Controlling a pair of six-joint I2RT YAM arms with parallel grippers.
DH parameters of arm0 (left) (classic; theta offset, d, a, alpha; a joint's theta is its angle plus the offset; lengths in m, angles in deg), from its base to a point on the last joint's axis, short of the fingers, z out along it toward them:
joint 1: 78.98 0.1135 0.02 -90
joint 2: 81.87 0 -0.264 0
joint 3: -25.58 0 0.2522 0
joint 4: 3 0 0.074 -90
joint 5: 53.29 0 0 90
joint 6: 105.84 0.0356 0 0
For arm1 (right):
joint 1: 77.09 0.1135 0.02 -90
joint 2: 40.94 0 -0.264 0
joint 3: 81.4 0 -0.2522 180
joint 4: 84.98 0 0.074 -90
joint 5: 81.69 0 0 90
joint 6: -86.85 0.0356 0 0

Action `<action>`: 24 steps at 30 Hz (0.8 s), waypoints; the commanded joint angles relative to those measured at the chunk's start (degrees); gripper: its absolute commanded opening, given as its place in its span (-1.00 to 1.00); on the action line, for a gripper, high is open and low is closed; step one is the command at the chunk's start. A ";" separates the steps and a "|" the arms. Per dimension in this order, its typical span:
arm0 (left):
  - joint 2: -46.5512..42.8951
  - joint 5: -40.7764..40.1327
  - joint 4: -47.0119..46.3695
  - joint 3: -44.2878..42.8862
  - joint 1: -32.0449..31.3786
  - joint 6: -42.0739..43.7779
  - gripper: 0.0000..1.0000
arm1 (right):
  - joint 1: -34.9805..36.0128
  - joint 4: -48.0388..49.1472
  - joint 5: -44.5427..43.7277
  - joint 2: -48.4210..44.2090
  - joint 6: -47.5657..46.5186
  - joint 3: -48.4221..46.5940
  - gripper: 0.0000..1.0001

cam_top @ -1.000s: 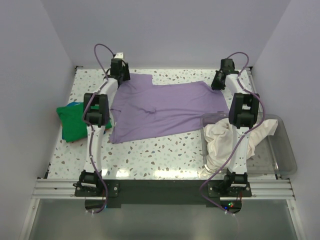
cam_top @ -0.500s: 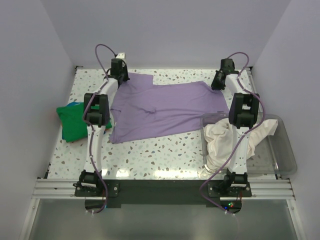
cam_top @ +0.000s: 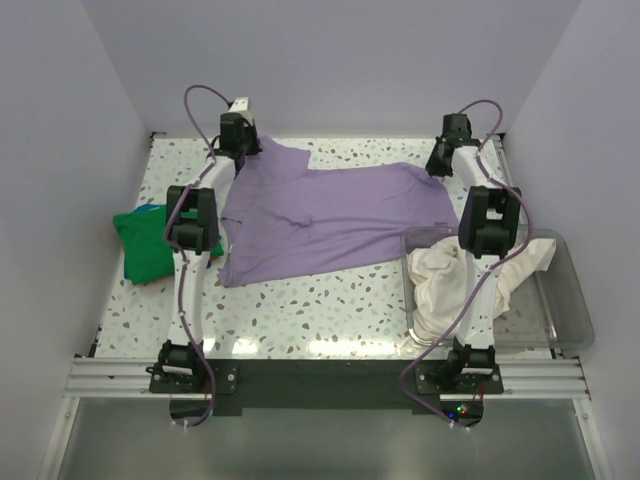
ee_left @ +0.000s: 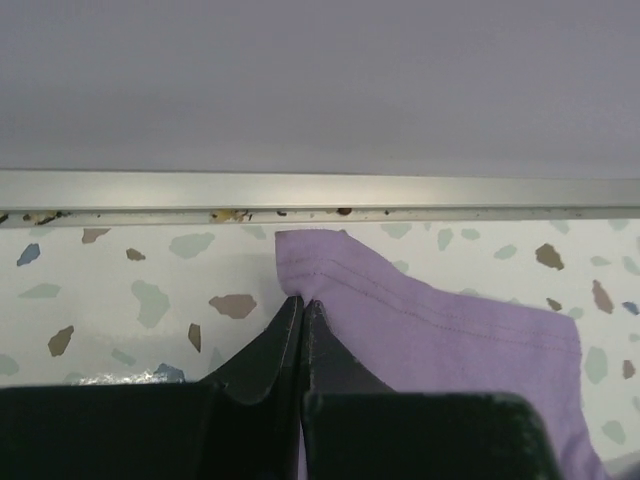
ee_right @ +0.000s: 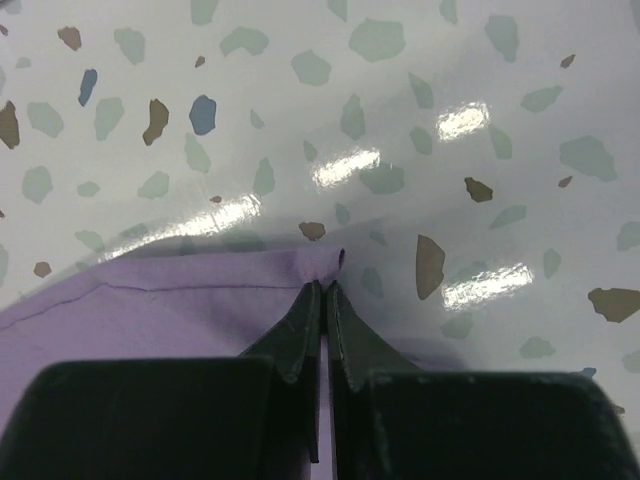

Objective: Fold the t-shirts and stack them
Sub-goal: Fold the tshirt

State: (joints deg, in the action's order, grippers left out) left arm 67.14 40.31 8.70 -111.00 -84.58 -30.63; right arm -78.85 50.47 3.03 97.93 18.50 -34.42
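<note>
A lavender t-shirt (cam_top: 325, 215) lies spread across the middle of the speckled table. My left gripper (cam_top: 243, 150) is shut on its far left corner (ee_left: 310, 262), lifted slightly near the back rail. At the far right, my right gripper (cam_top: 438, 162) pinches the shirt's other far corner (ee_right: 320, 268) between shut jaws. A folded green t-shirt (cam_top: 145, 245) sits at the table's left edge. The cream white t-shirt (cam_top: 450, 280) is bunched in the clear bin on the right, partly hidden by my right arm.
The clear plastic bin (cam_top: 570, 310) stands at the right front. A metal rail (ee_left: 320, 188) runs along the table's back edge under the grey wall. Walls close in the left and right sides.
My left gripper has shut on the lavender shirt's far left corner and raised it a little. The right gripper stays shut on its corner.
</note>
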 commanded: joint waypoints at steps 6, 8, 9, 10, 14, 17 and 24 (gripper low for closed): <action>-4.43 4.22 -12.34 0.39 1.65 -4.02 -1.00 | 0.09 0.20 -3.60 -0.88 1.90 -8.26 -1.00; -4.17 4.84 -14.18 0.30 1.83 -5.07 -1.00 | 0.00 1.33 -3.95 -0.09 2.69 -8.62 -1.00; -3.90 4.93 -14.89 0.22 2.09 -5.51 -1.00 | 0.00 1.86 -4.04 0.09 3.57 -8.71 -1.00; -3.64 5.19 -15.51 0.22 2.18 -6.47 -1.00 | 0.09 2.48 -4.04 0.26 4.01 -8.79 -1.00; -1.71 7.29 -18.58 -2.15 2.88 -9.03 -1.00 | 0.09 5.20 -4.21 3.06 6.38 -11.07 -1.00; 0.14 9.93 -21.30 -4.61 3.41 -10.96 -1.00 | 0.09 6.17 -3.78 5.18 8.14 -15.29 -1.00; 0.50 15.03 -26.23 -5.94 4.55 -14.13 -1.00 | 0.09 9.33 -1.85 7.74 9.73 -20.67 -1.00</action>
State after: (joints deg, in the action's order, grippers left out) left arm 68.34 51.65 -10.05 -114.72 -81.33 -42.48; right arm -78.85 55.11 0.51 106.89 26.48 -51.93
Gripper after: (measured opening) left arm 0.019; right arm 0.018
